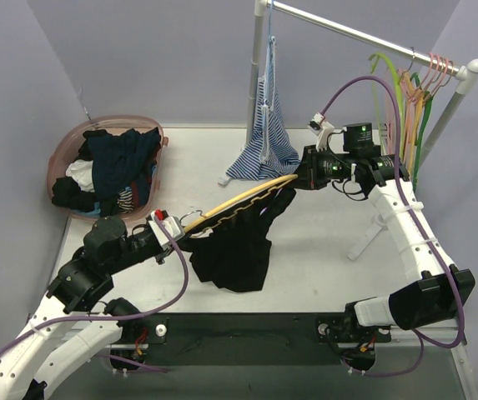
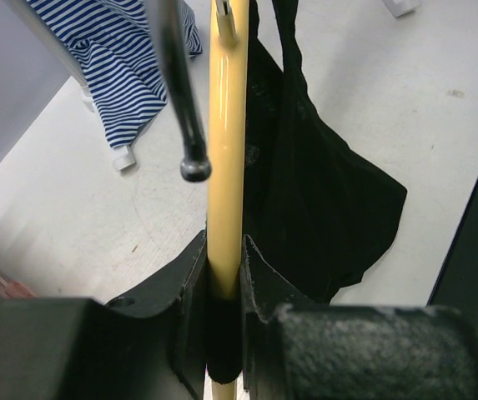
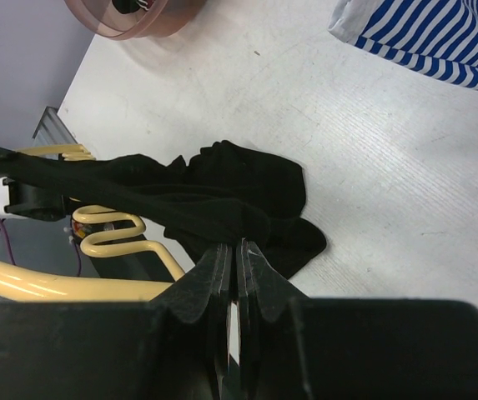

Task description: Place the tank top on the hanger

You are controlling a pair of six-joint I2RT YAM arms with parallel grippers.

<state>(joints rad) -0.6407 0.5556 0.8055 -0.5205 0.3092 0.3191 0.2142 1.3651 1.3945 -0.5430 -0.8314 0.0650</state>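
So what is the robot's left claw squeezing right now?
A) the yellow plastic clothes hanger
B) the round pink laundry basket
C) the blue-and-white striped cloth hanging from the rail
A: in the left wrist view the left gripper has its fingers closed on the bar of the yellow plastic clothes hanger, with the soft black tank top hanging right beside it.

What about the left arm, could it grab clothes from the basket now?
Probably not: the left gripper is shut on the hanger carrying the tank top, so it is occupied, though the basket sits nearby.
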